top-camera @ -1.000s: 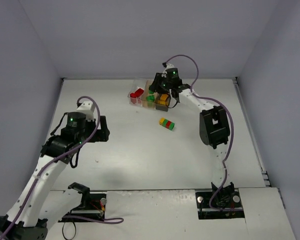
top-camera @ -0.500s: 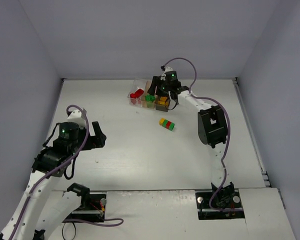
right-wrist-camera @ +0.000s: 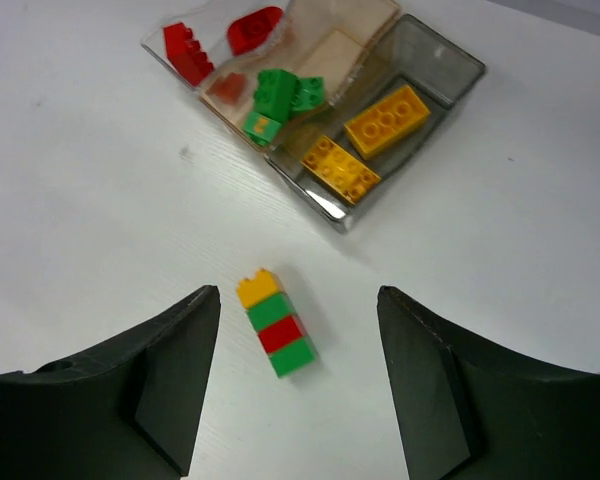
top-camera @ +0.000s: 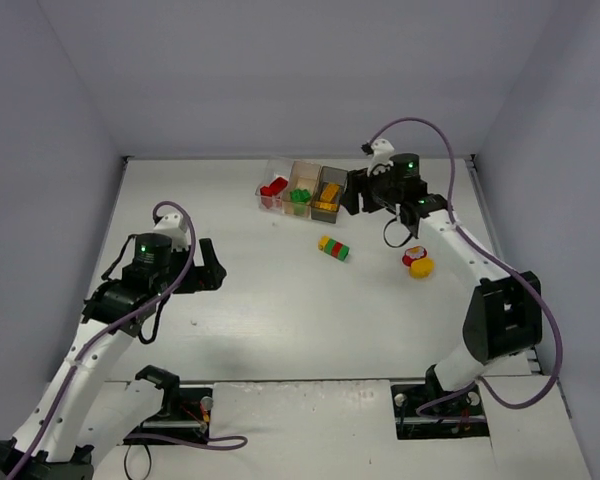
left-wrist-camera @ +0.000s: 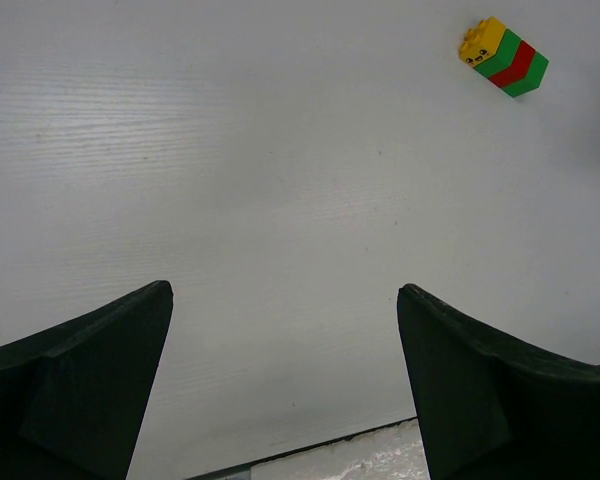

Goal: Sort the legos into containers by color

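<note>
- Your right gripper (right-wrist-camera: 298, 295) hangs spread wide, empty.
- Yellow-green-red-green lego stack (right-wrist-camera: 277, 322) lies lower centre, between its fingers.
- Your left gripper (left-wrist-camera: 285, 290) gapes too, stack upper right.

The white counter (left-wrist-camera: 280, 180) is matt, with a fine lined grain like painted wood and a few small scuffs. On it, the four-brick stack of yellow, green, red and green plastic (right-wrist-camera: 276, 323) looks smooth with a mild sheen. The three small rectangular see-through plastic boxes are glossy: the clear box (right-wrist-camera: 152, 45) at the left, the orange-tinted box (right-wrist-camera: 332, 48) in the middle, and the smoky dark grey box (right-wrist-camera: 452, 68) at the right, its near rim catching light. The orange-yellow studded plastic bricks (right-wrist-camera: 385, 120) inside it shine faintly. The left claw (left-wrist-camera: 283, 290) and the right claw (right-wrist-camera: 297, 292) both have fingers of dull black plastic, smooth and matt.
</note>
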